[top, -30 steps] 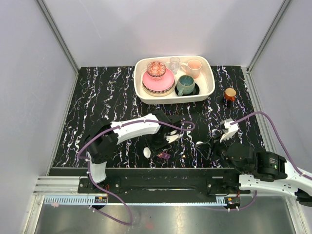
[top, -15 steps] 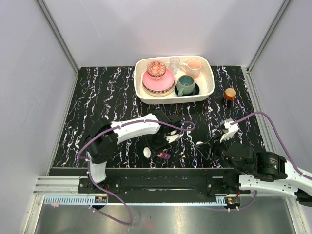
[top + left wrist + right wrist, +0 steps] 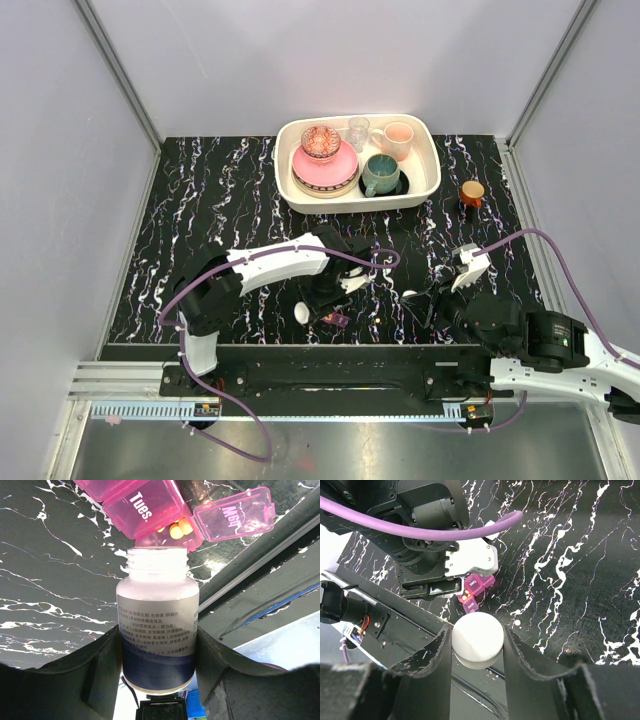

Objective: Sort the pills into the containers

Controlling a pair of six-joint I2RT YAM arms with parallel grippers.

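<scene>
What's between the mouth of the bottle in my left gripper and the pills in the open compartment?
Left wrist view: only the pink wall of the pill box; the white bottle has its mouth close up to it, the pills just beyond.

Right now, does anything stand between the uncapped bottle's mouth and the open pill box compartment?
Nothing visible does. The white bottle, uncapped, points straight at the open compartment of the pill box; its lid is flipped aside, and pills already lie inside.
</scene>
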